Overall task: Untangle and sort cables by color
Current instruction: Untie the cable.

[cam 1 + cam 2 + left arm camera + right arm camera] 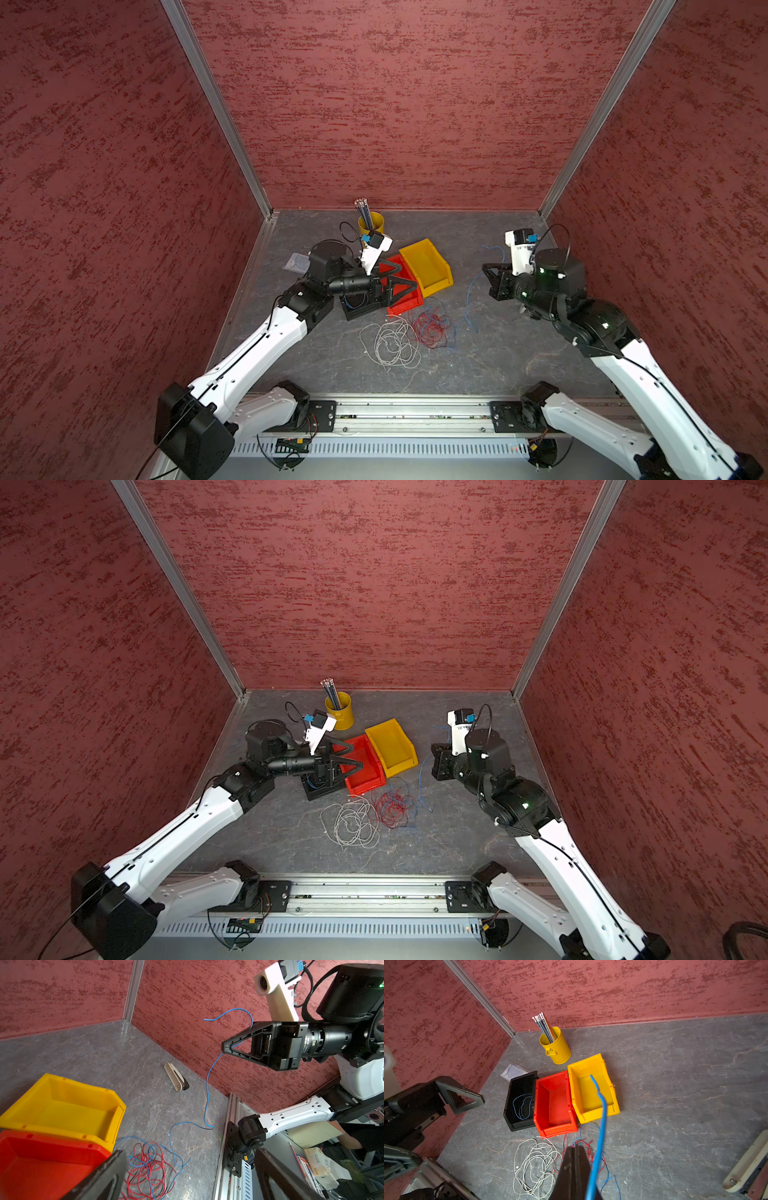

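The right pincer [225,1048] is clamped shut on a blue cable [207,1084], held well above the counter [498,353]. The strand hangs down from the tips, runs along the counter and ends in the tangle [147,1165] of red and blue cables just in front of the red bin [556,1130]. The white cables [390,345] lie in their own heap beside that tangle, touching it at most at the edge.

The left pincer [405,276] stands wide open and empty over the bins.

The step looks like drawing this one blue strand clear. Done well, that probably means a slow pull up and away from the tangle, so the tail slides out of the red loops rather than dragging them along (thin wire like this snags easily). If the red heap starts to lift, the free left pincer could press it down.

The black bin [508,1105] already holds blue loops [521,1105], so it seems the right destination; carry the strand high enough that its tail clears the red bin's rim.
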`<state>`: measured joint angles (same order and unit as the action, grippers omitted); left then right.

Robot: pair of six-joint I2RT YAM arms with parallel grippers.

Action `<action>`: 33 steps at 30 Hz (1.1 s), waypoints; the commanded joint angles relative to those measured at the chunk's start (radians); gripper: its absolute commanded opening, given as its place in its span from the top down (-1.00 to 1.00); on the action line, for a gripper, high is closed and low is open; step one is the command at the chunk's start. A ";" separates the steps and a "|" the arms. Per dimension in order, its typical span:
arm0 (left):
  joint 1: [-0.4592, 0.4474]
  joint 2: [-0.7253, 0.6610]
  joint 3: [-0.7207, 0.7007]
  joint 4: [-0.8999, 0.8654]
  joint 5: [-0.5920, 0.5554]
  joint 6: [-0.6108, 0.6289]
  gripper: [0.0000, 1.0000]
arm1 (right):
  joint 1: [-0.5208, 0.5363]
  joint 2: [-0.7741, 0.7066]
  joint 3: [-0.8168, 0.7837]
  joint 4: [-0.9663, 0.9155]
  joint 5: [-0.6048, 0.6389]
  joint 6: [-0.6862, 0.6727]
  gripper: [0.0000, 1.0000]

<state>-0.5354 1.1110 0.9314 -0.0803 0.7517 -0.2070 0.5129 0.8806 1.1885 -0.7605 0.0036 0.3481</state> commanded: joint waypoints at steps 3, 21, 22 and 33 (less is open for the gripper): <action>-0.040 0.002 0.046 0.080 -0.038 0.047 -0.99 | -0.008 -0.007 0.123 -0.010 -0.002 0.015 1.00; -0.196 0.211 0.237 0.084 -0.018 0.119 -0.99 | -0.008 0.040 0.238 0.062 -0.103 0.063 1.00; -0.208 0.231 0.261 0.078 -0.013 0.130 -0.99 | -0.008 0.044 0.240 0.068 -0.111 0.067 1.00; -0.271 0.372 0.400 0.039 -0.132 0.154 -0.97 | -0.008 0.073 0.210 0.143 -0.228 0.117 1.00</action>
<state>-0.7971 1.4715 1.2919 -0.0311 0.6724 -0.0799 0.5114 0.9550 1.3724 -0.6781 -0.1699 0.4416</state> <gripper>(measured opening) 0.985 0.051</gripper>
